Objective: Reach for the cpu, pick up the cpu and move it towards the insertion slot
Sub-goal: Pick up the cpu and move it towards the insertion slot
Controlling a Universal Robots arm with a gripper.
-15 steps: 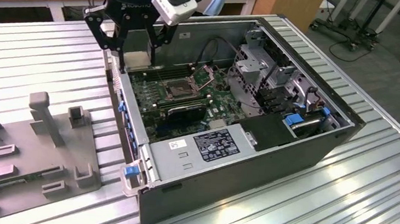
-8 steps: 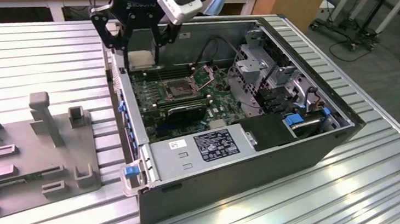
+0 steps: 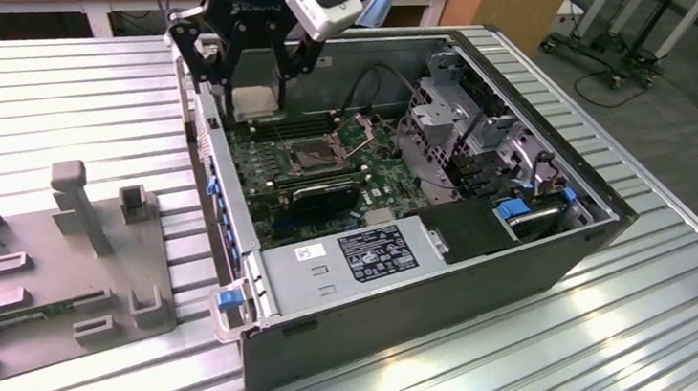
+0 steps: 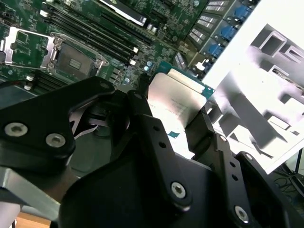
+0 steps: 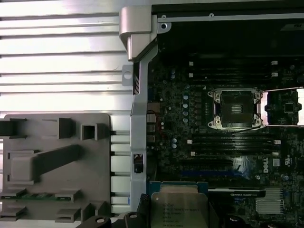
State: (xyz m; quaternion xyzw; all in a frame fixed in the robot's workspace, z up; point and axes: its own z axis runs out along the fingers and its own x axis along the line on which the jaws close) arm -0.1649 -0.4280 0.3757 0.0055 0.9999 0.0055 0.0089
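Ribbed metal bench carries two things: open black computer case lying on its side, and grey plastic tray just beside the case's blue-latched edge, apart from it, on bare slats.

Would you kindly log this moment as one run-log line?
gripper: shut on cpu | cpu: lifted, over computer case edge | insertion slot: open, unfilled

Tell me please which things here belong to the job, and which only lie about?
Job: the gripper shut on the cpu, the insertion slot in the motherboard.
Lying about: the grey tray, the computer case on the metal table.
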